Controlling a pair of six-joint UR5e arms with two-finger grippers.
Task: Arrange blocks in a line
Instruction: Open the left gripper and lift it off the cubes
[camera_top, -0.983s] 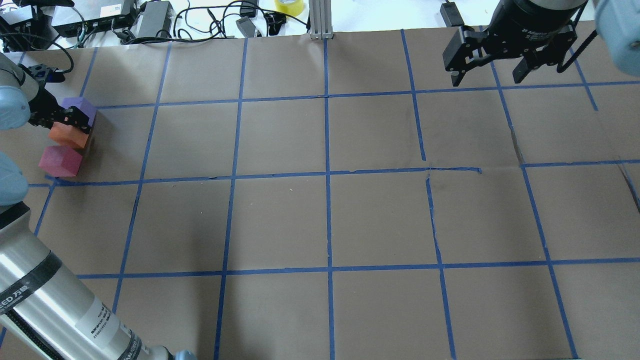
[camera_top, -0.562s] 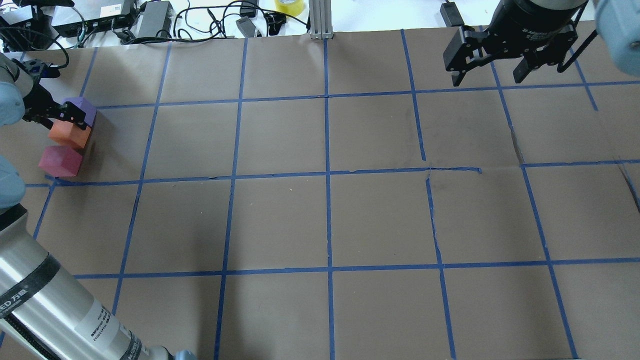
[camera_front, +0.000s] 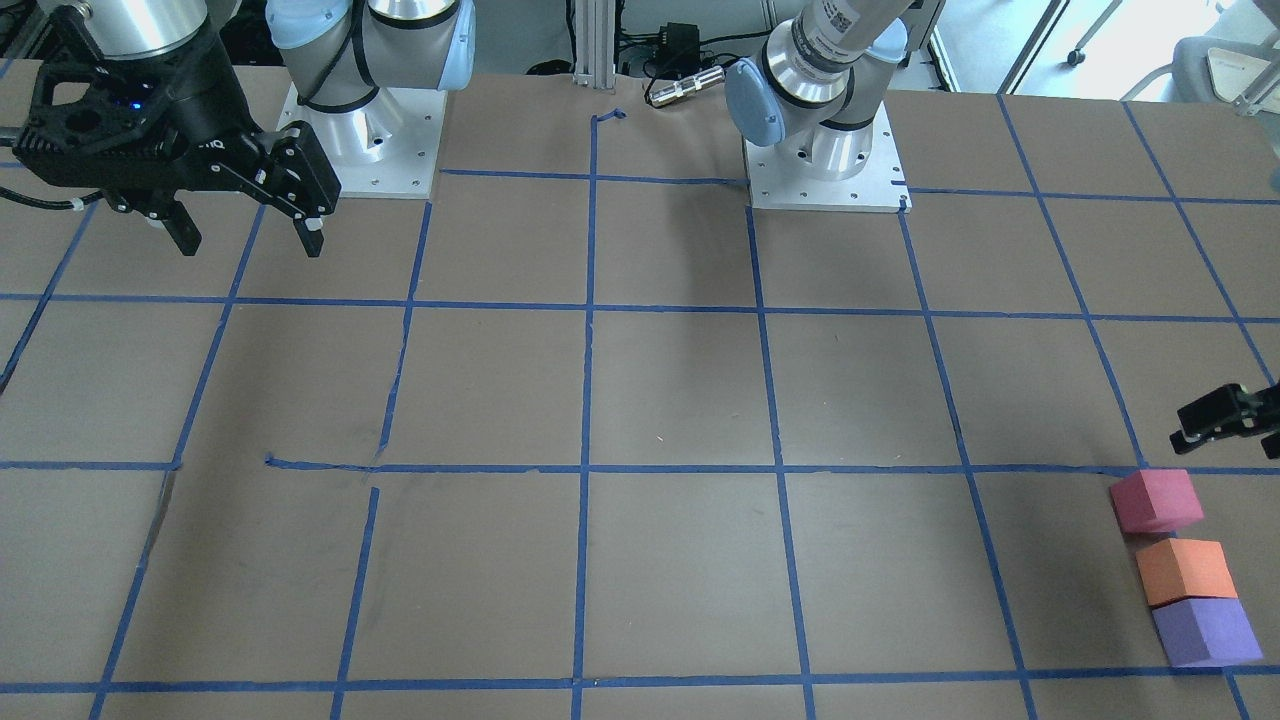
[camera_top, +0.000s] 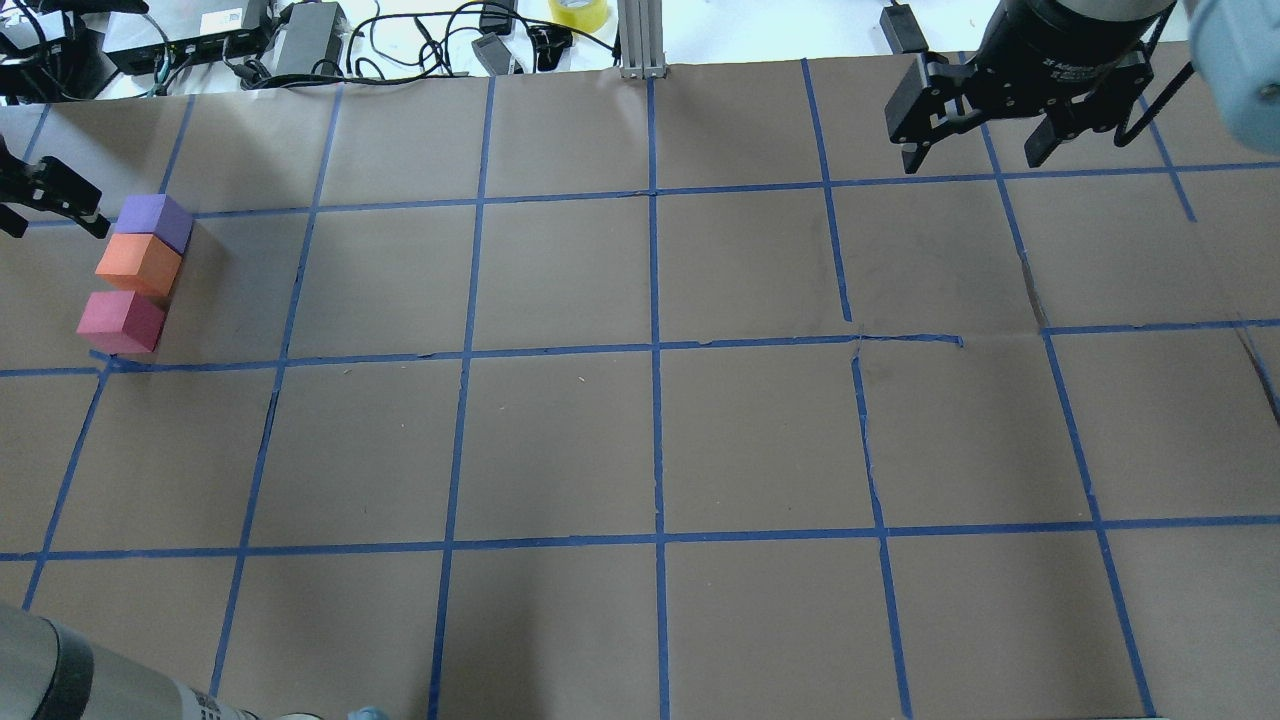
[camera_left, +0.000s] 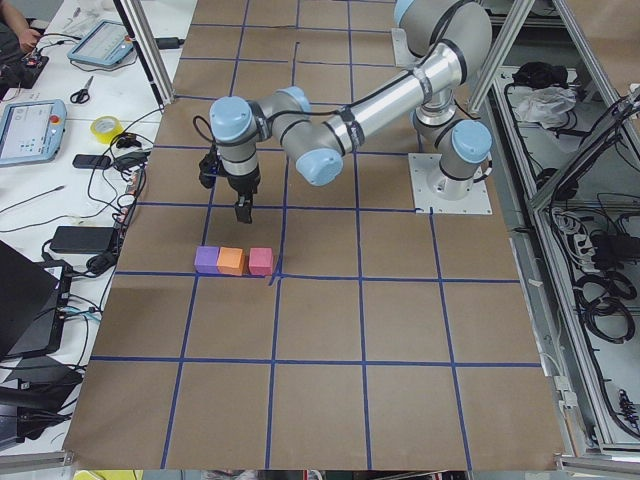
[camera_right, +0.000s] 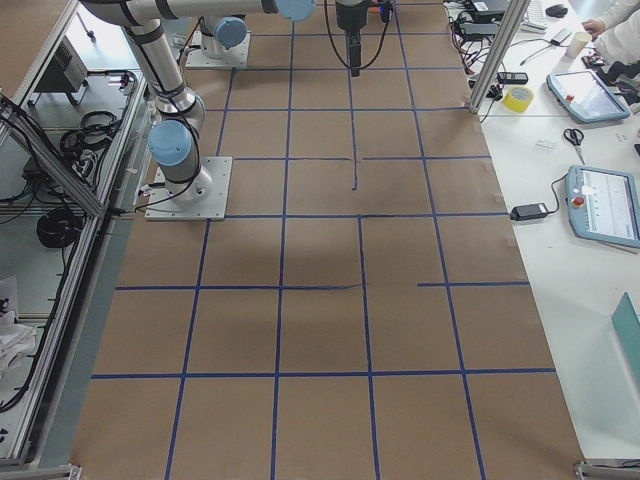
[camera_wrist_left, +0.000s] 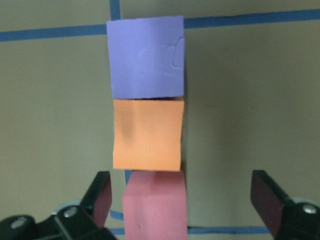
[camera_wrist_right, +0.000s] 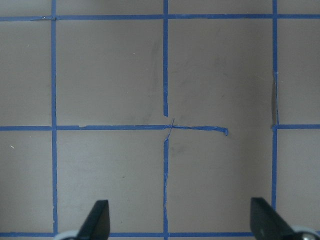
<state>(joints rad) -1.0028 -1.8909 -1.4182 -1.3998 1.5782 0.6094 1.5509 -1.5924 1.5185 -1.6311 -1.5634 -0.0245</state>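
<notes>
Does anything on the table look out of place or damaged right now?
Yes. On the robot's right side the blue tape grid is broken: one line stops short and the crossing line is offset. The brown paper beside it looks creased or torn. The pinkish-red block sits slightly apart from the touching orange block and purple block.

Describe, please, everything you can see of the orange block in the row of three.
The orange block is a small matte cube, foam by its look, with slightly soft edges. It rests flat on the brown paper-covered table, in the middle of the row at the robot's left end. The purple block sits against one face. The pinkish-red block lies close at the opposite face, slightly offset; contact there is unclear. Nothing grips it.
</notes>
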